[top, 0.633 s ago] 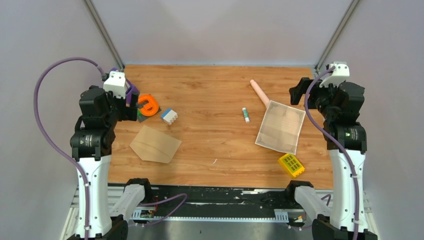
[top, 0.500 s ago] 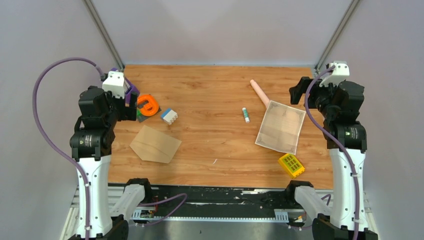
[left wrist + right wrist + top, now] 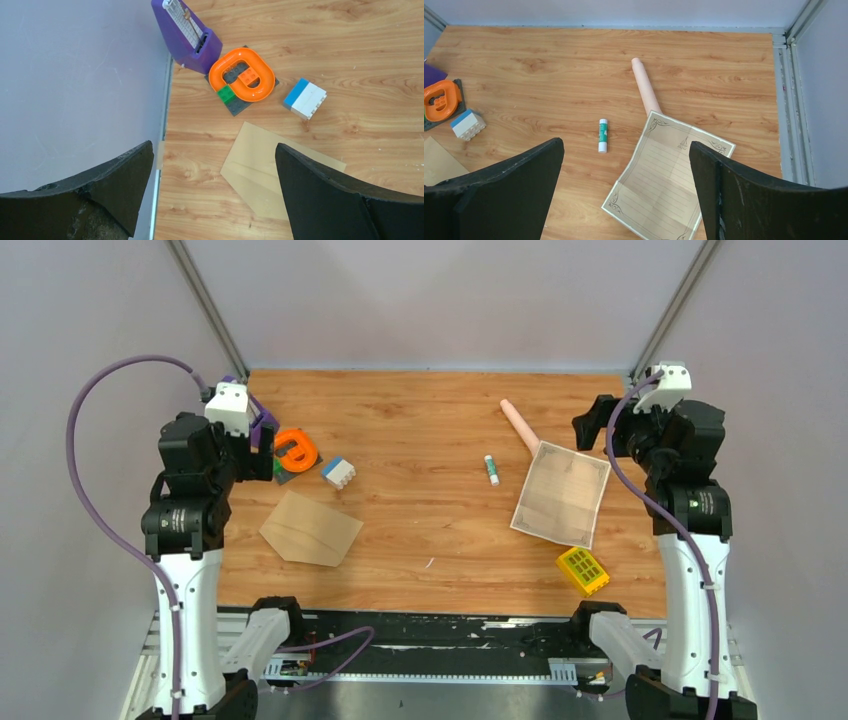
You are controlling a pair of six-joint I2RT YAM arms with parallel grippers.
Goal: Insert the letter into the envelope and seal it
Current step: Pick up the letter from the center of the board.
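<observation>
Finding: the letter [image 3: 659,175] lies below and between my right fingers [image 3: 764,200], which are spread and empty. The envelope [image 3: 260,165] lies below my left fingers [image 3: 345,200], likewise spread.

No legible writing anywhere, even on the letter [image 3: 669,174]

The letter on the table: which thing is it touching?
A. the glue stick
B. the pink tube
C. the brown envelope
B: the pink tube ends right at the far corner of the letter, while the glue stick lies a gap away and the envelope is over by the other arm.
</observation>
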